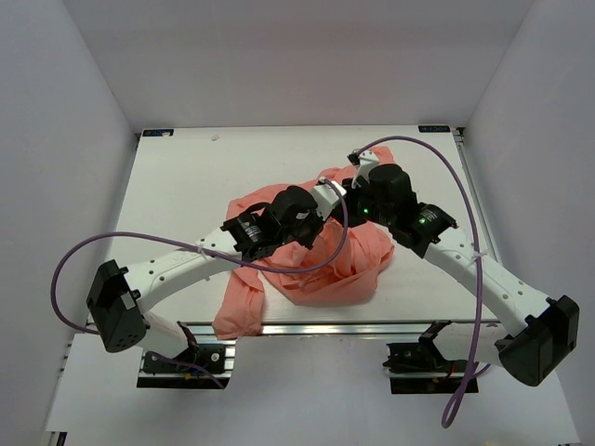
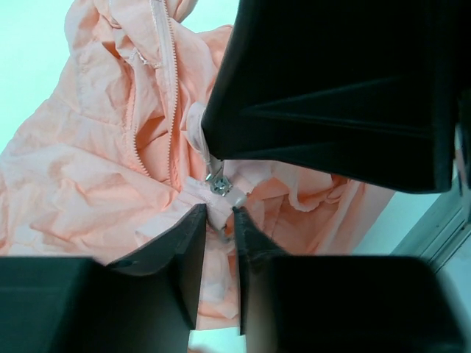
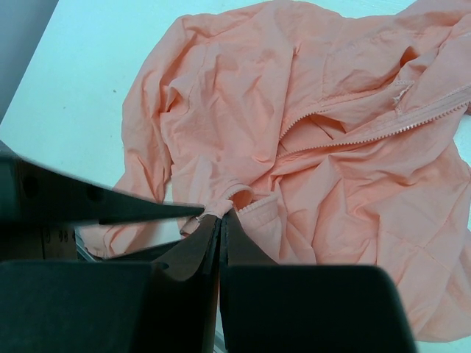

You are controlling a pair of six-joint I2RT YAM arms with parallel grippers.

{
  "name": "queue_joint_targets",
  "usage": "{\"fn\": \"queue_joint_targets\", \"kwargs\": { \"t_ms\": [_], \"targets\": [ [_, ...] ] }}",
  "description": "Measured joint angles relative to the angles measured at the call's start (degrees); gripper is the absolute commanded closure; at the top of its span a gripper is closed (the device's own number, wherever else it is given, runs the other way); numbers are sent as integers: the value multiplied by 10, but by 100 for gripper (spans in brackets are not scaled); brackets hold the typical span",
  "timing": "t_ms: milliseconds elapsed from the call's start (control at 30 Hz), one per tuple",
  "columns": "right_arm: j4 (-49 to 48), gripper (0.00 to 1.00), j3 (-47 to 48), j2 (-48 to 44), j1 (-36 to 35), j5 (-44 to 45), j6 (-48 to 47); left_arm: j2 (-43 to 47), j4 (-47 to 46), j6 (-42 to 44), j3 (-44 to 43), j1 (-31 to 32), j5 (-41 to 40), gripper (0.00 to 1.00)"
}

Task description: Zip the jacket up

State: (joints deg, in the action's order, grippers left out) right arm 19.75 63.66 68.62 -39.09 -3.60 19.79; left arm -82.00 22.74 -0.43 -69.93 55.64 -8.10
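The jacket (image 1: 325, 269) lies crumpled in the middle of the table (image 1: 204, 177), with 1 sleeve reaching the near edge. Its zipper (image 2: 171, 95) is open: the 2 rows of teeth run apart across the wrinkled cloth and meet low down at the metal slider (image 2: 217, 184). The left gripper (image 2: 219, 220) sits just below that slider. Its fingers (image 2: 193, 250) stand narrowly apart, one on each side of the pale fabric tab at the zipper's foot. They look to touch it, but I cannot tell whether they truly pinch it. The right gripper (image 3: 221, 217) is pressed together on a small fold of the jacket close by, so the 2 black heads crowd the same spot. The main risk, as I judge it, is a grip on loose cloth rather than on the slider or its pull. The fabric is thin and slack, so a pull could drag the whole jacket along, bunch the teeth, or catch cloth in the slider. The heads could also knock each other, being so close. No container shows in any view.
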Motion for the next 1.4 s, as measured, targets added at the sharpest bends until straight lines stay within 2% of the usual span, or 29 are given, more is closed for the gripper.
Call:
{"fn": "queue_joint_targets", "kwargs": {
  "t_ms": [133, 533, 967, 1400],
  "targets": [
    [-1, 100, 0, 1, 1, 0, 3, -1, -6, 0, 0, 0, 2, 100],
    [-7, 100, 3, 13, 1, 14, -3, 19, -35, 9, 23, 0, 17, 100],
    [-34, 100, 3, 73, 11, 17, -7, 138, -39, 35, 58, 0, 17, 100],
    [-92, 100, 3, 92, 41, 5, -28, 150, -32, 38, 67, 0, 26, 100]
  ]
}}
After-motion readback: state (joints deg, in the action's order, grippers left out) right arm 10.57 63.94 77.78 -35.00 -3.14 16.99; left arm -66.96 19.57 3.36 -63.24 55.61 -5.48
